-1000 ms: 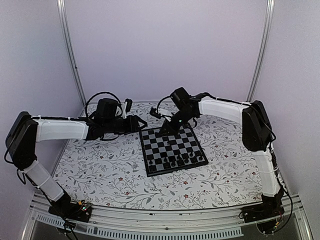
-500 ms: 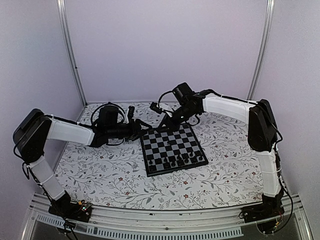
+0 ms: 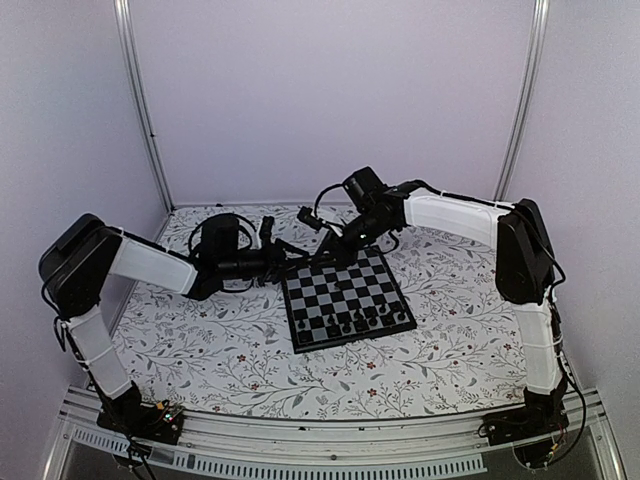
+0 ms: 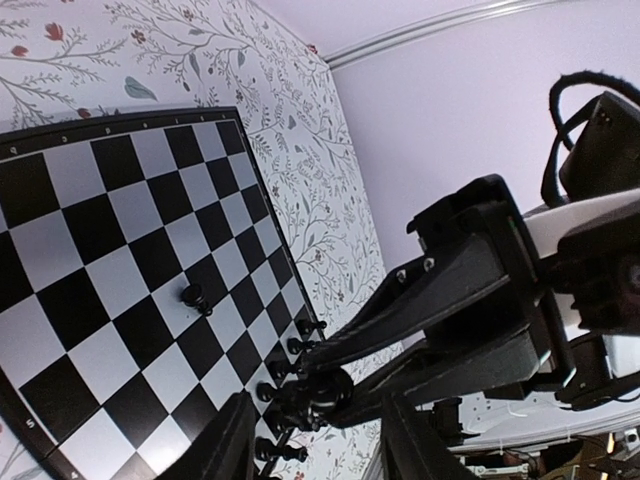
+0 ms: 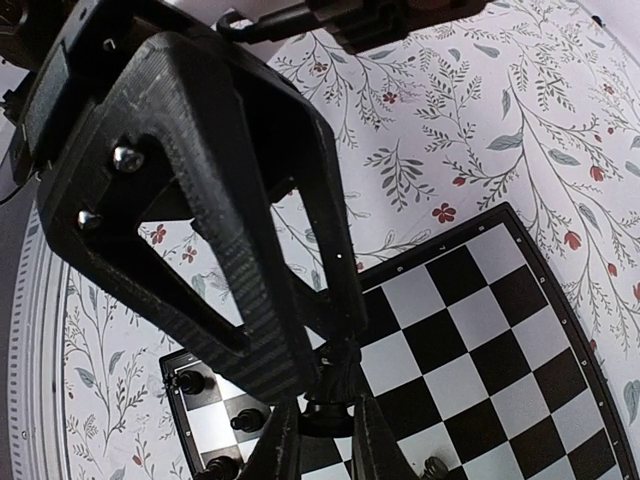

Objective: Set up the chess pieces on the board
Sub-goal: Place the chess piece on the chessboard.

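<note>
Right pincer [image 5: 326,432] pinches a chess piece [image 5: 327,398] well above the board [image 5: 470,330], seemingly to hand it over, with the left pincer's open fingers closing in around it.

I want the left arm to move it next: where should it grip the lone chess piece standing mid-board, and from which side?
Probably take the lone piece by its slim upper part, just under the rounded top, coming straight down from above. It stands upright on the board with bare squares all round, so there is room either side; a sideways approach could topple it.
</note>
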Available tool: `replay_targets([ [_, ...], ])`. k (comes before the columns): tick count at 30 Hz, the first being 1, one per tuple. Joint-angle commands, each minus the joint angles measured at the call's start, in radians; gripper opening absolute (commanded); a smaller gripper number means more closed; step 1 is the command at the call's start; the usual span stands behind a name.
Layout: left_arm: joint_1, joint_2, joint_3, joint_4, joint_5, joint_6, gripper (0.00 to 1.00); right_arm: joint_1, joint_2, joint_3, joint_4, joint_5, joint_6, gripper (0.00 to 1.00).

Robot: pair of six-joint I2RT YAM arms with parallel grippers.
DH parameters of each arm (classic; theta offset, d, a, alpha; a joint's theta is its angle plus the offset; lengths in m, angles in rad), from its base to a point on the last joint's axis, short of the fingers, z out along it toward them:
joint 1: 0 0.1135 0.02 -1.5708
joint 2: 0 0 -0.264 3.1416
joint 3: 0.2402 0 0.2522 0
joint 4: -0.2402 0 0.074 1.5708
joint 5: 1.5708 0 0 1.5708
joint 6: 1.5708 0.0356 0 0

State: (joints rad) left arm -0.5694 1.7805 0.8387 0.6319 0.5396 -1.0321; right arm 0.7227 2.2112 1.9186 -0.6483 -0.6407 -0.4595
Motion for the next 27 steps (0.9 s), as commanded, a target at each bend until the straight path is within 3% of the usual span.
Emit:
replay_targets([
  [1,0.014,0.034,-0.007,0.103,0.037,-0.050,0.42,0.017,-0.057,-0.011,0.009,-0.023,-0.001,0.15],
  [14,0.014,0.063,-0.026,0.238,0.091,-0.118,0.10,0.024,-0.053,-0.018,0.008,-0.005,-0.005,0.17],
  [19,0.018,0.041,-0.027,0.230,0.101,-0.084,0.04,0.010,-0.097,-0.037,-0.025,0.039,-0.025,0.48],
  [22,0.017,-0.027,-0.007,0.098,0.094,0.027,0.03,-0.047,-0.180,-0.088,-0.052,-0.046,-0.040,0.56],
  [27,0.001,-0.151,0.069,-0.317,0.011,0.336,0.03,-0.178,-0.288,-0.202,-0.089,-0.155,-0.051,0.58],
])
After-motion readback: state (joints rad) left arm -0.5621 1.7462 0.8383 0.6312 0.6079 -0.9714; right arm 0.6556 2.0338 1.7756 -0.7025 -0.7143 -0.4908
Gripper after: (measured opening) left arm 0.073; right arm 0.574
